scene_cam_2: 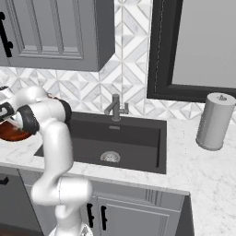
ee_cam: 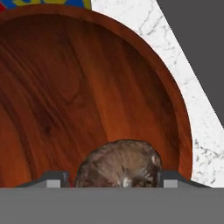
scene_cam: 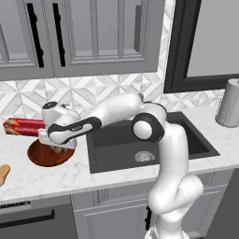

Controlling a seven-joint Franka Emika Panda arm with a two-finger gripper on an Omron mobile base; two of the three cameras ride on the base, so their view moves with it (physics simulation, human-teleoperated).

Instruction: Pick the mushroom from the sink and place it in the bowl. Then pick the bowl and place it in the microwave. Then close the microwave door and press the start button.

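The reddish-brown wooden bowl (scene_cam: 46, 158) (scene_cam_2: 10, 132) (ee_cam: 87, 87) sits on the marble counter left of the dark sink (scene_cam: 121, 140) (scene_cam_2: 133, 138). My gripper (scene_cam: 58, 147) (ee_cam: 112, 179) hangs low over the bowl, pointing down into it. The brown mushroom (ee_cam: 120, 161) lies between the fingertips (ee_cam: 53, 179) just above the bowl's floor, and the jaws stand slightly wider than it, with a sliver of gap on the left side. The microwave, its door and the start button are out of view.
A red and blue foil box (scene_cam: 22, 126) (ee_cam: 43, 3) lies right behind the bowl. A tan bread-like piece (scene_cam: 3, 173) rests at the counter's left edge. A grey faucet (scene_cam_2: 115, 109) stands behind the sink, a paper towel roll (scene_cam: 228, 103) (scene_cam_2: 214, 122) to its right.
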